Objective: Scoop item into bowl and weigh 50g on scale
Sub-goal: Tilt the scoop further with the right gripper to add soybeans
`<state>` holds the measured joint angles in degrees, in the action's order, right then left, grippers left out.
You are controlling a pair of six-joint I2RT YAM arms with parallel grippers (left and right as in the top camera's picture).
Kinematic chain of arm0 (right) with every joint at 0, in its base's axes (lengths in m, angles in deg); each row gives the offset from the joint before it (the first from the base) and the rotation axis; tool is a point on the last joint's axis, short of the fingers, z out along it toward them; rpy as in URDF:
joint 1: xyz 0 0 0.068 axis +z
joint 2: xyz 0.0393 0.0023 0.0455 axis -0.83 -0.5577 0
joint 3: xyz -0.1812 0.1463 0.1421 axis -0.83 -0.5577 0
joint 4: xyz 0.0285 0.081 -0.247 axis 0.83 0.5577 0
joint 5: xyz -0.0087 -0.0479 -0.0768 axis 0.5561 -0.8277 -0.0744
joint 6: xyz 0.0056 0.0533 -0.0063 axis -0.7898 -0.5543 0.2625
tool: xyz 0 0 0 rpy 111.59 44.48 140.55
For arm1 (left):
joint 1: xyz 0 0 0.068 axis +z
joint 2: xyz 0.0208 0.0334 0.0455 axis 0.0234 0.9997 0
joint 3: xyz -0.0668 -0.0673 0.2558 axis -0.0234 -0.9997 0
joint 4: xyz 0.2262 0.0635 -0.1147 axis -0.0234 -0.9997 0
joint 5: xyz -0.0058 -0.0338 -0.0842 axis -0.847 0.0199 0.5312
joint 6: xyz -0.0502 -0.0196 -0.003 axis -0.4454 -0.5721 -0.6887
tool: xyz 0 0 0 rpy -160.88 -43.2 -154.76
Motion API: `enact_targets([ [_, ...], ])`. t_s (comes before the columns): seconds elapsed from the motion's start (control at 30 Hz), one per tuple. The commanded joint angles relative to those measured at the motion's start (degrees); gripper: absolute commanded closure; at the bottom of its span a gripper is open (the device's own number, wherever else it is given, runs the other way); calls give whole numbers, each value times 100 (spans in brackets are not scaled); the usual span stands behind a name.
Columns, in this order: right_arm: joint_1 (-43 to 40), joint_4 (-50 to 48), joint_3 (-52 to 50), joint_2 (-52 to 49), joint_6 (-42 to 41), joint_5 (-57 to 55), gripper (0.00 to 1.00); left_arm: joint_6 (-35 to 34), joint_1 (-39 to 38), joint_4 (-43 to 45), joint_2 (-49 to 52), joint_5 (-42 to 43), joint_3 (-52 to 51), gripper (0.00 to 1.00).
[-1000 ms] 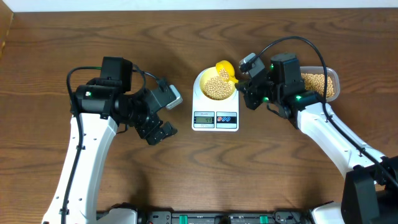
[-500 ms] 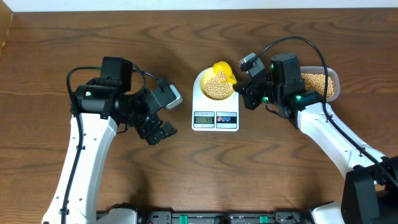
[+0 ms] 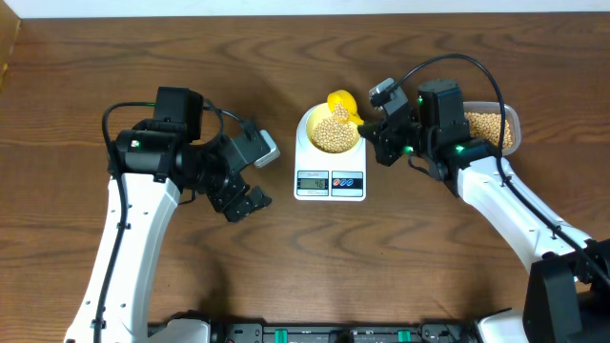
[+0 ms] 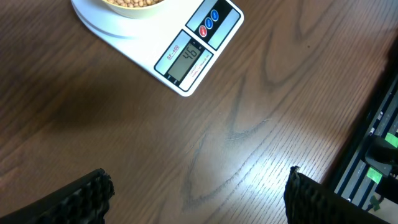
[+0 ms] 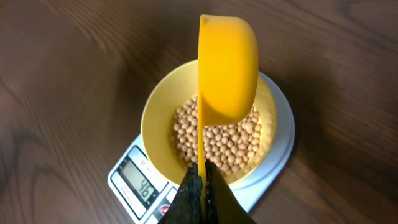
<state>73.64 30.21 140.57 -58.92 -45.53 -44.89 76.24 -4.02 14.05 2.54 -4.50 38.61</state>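
Two-arm view, centred on the white scale (image 3: 330, 181). The pale yellow bowl (image 5: 151, 121) sits on the scale's round platform, behind the display and narrower than the platform, and it holds a layer of tan beans (image 5: 217, 140) that covers its floor. The display at the scale's front edge reads 46. My right gripper (image 5: 200, 186), reaching in from the right of the scale, is closed tight on the thin handle of the bright yellow scoop (image 5: 229, 62). The scoop is turned on its side above the bowl, with its cup over the bowl's far rim. Some beans are still in the cup. My left gripper (image 4: 196, 196) hangs to the left of the scale, near its front-left corner, over the bare wooden table (image 4: 261, 112). Its fingers (image 4: 84, 193) are spread wide and grasp nothing. A clear tub (image 3: 513, 122) with more beans stands well to the right of the scale, partly hidden by my right arm.
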Motion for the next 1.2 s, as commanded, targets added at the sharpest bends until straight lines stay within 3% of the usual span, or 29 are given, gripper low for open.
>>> enact_targets([
  [0.0,13,-68,44,-2,144,-70,99,50,-13,-17,-7,-35,-28,10],
  [0.1,11,-258,44,-2,144,422,99,50,-13,-17,-7,-35,-28,10],
  [0.27,13,216,44,-13,487,63,99,50,-13,-15,-7,-37,-28,9],
  [0.43,13,-284,44,46,127,269,99,50,-13,-17,-7,-37,-28,10],
  [0.8,13,-140,44,50,55,319,99,50,-13,-17,-7,-35,-28,10],
  [0.97,55,111,44,50,101,-271,99,50,-13,-15,-7,-37,-28,9],
  [1.17,50,-190,44,50,31,422,99,50,-13,-15,-7,-37,-28,9],
])
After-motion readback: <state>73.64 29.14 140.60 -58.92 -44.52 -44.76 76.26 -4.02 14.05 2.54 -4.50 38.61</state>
